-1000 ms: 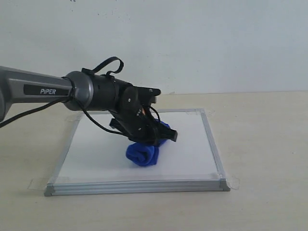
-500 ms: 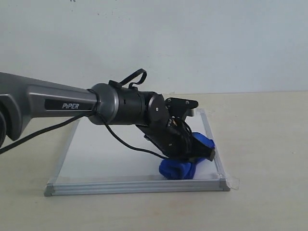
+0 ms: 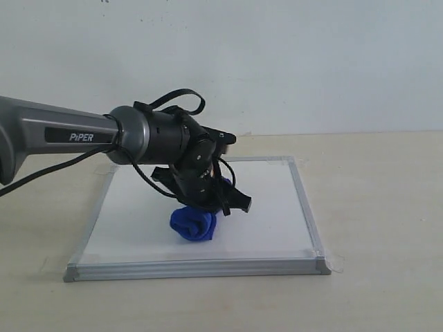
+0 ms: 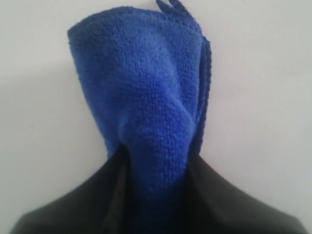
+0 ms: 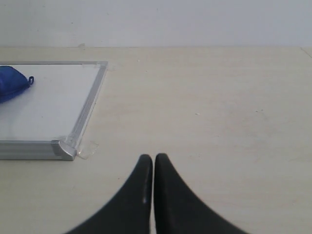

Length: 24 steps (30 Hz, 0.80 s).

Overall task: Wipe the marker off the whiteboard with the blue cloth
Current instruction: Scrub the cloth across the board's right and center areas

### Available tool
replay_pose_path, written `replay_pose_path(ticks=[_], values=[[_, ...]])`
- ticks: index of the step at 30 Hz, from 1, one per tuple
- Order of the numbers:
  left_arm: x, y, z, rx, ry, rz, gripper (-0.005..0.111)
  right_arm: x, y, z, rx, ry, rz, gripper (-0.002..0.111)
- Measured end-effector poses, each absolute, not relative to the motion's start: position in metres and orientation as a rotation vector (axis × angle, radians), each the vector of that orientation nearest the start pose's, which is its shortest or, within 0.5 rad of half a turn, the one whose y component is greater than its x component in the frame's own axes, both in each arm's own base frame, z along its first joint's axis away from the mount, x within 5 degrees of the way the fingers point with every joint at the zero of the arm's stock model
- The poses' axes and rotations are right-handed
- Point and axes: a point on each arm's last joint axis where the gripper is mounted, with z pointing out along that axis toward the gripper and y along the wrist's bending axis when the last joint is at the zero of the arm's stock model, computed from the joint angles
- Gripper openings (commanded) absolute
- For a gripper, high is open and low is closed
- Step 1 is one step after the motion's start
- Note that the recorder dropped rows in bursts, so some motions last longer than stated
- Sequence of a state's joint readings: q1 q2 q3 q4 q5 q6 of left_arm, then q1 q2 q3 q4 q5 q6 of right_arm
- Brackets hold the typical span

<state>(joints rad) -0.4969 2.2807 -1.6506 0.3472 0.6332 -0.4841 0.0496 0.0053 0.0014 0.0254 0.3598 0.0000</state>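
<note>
The whiteboard (image 3: 270,207) lies flat on the table, silver-framed, its surface white with no red marker line showing anywhere I can see. My left gripper (image 3: 216,206) is shut on the blue cloth (image 3: 193,225), which presses on the board near its middle front. In the left wrist view the cloth (image 4: 146,107) bulges out from between my black fingers (image 4: 214,195) over the white board (image 4: 263,97). My right gripper (image 5: 153,160) is shut and empty over bare table, off the board's corner (image 5: 63,148); the cloth's tip (image 5: 12,83) shows there too.
The beige table (image 3: 381,207) surrounds the board, with a white wall behind. Clear tape tabs (image 3: 336,261) hold the board's corners. The left arm (image 3: 76,135) stretches over the board's left half.
The left gripper dragged the cloth from the board's middle to its right front corner, then back left to near the middle front. The right gripper shows no earlier view.
</note>
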Motion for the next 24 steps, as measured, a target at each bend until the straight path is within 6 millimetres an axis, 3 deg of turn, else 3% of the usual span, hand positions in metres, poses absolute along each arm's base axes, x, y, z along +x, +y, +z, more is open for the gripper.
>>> replay_pose_path(ticks=[3,8,11,14,21,24], values=[[0.425,-0.219,0.120,0.399,2.654,-0.053,0.004,0.053,0.003,0.180,-0.030,1.850,0.059,0.001],[0.414,-0.255,0.122,0.442,2.620,-0.542,0.004,0.053,0.003,0.180,-0.030,1.850,0.059,0.001],[0.409,-0.267,0.123,0.504,2.578,-0.686,0.004,0.053,0.003,0.180,-0.030,1.850,0.059,0.001],[0.410,-0.264,0.121,0.530,2.586,-0.621,0.004,0.053,0.003,0.180,-0.030,1.850,0.059,0.001],[0.420,-0.234,0.121,0.456,2.626,-0.114,0.004,0.053,0.003,0.180,-0.030,1.850,0.059,0.001],[0.421,-0.229,0.121,0.445,2.625,-0.028,0.004,0.053,0.003,0.180,-0.030,1.850,0.059,0.001]])
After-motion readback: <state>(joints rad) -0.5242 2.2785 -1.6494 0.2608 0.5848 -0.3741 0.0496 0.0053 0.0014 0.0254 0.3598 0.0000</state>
